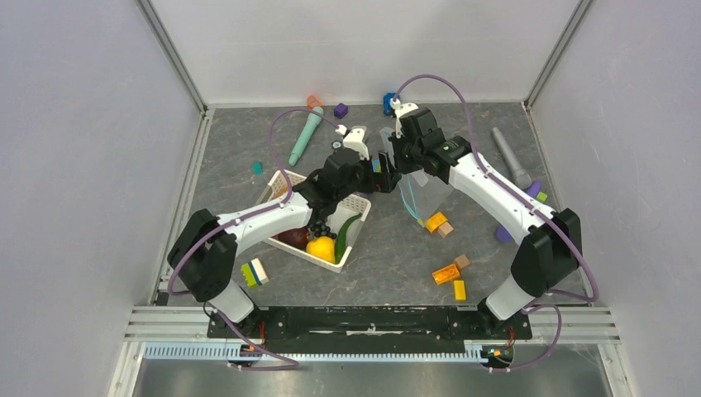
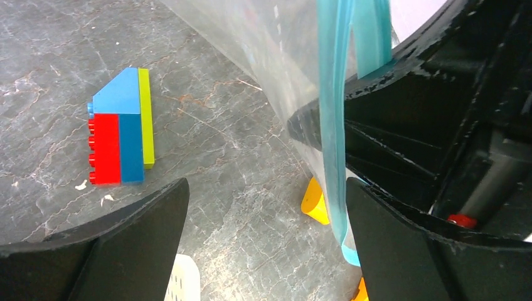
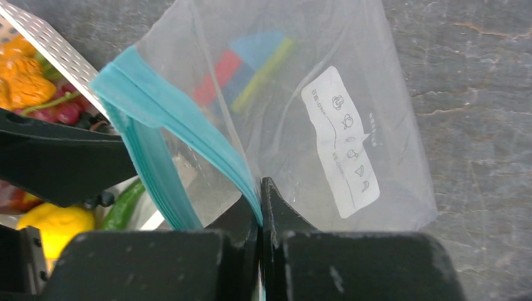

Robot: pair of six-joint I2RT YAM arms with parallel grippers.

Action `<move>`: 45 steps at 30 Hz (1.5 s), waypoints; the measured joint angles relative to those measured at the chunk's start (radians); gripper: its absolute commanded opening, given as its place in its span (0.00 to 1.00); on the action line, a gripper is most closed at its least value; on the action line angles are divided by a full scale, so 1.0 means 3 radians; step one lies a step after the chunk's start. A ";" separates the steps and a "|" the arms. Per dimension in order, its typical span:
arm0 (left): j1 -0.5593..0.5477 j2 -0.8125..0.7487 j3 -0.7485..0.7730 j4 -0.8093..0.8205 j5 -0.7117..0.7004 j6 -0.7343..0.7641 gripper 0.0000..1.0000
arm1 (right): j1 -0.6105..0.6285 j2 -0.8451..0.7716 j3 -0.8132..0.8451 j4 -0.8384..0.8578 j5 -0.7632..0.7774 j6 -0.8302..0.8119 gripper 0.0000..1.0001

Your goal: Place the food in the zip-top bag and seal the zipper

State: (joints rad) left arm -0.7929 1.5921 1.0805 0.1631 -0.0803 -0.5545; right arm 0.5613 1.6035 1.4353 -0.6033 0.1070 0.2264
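Note:
The clear zip-top bag [image 3: 295,75] with its white label [image 3: 342,141] hangs above the table between my two grippers [image 1: 426,192]. My right gripper [image 3: 260,200] is shut on one lip of the light-blue zipper [image 3: 169,119]. My left gripper [image 2: 266,207] is open, and the other zipper lip [image 2: 332,125] hangs just inside its right finger [image 2: 389,238]. The bag's mouth gapes and I see no food in it. The food lies in the white basket [image 3: 50,44]: a lumpy orange piece [image 3: 22,81], grapes [image 3: 59,113], a yellow fruit [image 1: 321,248], a green pod [image 1: 347,225] and a maroon piece [image 1: 293,237].
A red, blue and yellow-green block toy [image 2: 119,132] lies on the table behind the bag. A yellow block [image 2: 313,200] lies below the bag. Loose blocks [image 1: 446,273] are scattered at the front right. A teal marker toy [image 1: 304,136] and a grey one [image 1: 511,157] lie at the back.

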 measured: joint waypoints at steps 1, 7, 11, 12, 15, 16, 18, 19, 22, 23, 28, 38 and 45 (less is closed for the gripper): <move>0.0004 0.0001 0.0000 -0.0015 -0.0020 -0.0017 1.00 | 0.0000 0.0000 -0.0004 0.0025 -0.0041 0.0051 0.00; 0.0005 0.0011 -0.0027 -0.0001 -0.0050 -0.0083 1.00 | -0.0028 0.0001 -0.0006 0.0089 -0.0142 0.0367 0.00; 0.0005 0.0036 -0.0067 0.0055 -0.0079 -0.0103 0.99 | -0.0086 0.0001 -0.0020 0.0099 -0.0249 0.0575 0.00; 0.0005 0.0047 -0.0075 0.0066 -0.0084 -0.0108 0.95 | -0.0106 0.0001 -0.0039 0.0113 -0.0285 0.0622 0.00; 0.0005 0.0111 -0.0081 0.0088 -0.0111 -0.0137 0.69 | -0.0181 0.0000 -0.0134 0.0148 -0.0392 0.0722 0.00; 0.0005 0.0131 -0.0081 0.0085 -0.0117 -0.0144 0.59 | -0.0197 0.0000 -0.0155 0.0146 -0.0416 0.0732 0.00; 0.0005 0.0165 -0.0081 0.0084 -0.0156 -0.0167 0.42 | -0.0230 0.0000 -0.0177 0.0136 -0.0462 0.0702 0.00; 0.0005 0.0170 -0.0081 0.0078 -0.0170 -0.0177 0.33 | -0.0244 -0.0001 -0.0177 0.0136 -0.0478 0.0659 0.00; 0.0004 0.0170 -0.0081 0.0036 -0.0282 -0.0158 0.07 | -0.0251 -0.0028 -0.0177 0.0084 -0.0465 0.0478 0.01; 0.0003 0.0170 -0.0081 0.0003 -0.0357 -0.0149 0.02 | -0.0251 -0.0046 -0.0177 0.0037 -0.0426 0.0401 0.02; 0.0003 0.0167 -0.0081 -0.0215 -0.0721 -0.0142 0.02 | -0.0242 -0.0198 -0.0175 -0.0220 0.0122 0.0017 0.05; -0.0006 0.0041 -0.0045 -0.0310 -0.1017 -0.0144 0.02 | -0.0161 -0.0364 -0.0118 -0.0609 0.1459 -0.0408 0.05; 0.0024 0.0046 0.0010 -0.0286 -0.0886 -0.0090 0.19 | -0.0174 -0.0540 -0.0151 -0.0408 0.1211 -0.0557 0.00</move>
State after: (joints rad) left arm -0.7856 1.6058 1.0836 0.0772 -0.3462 -0.5816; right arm 0.5091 1.4414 1.3899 -0.7258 0.4702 0.0593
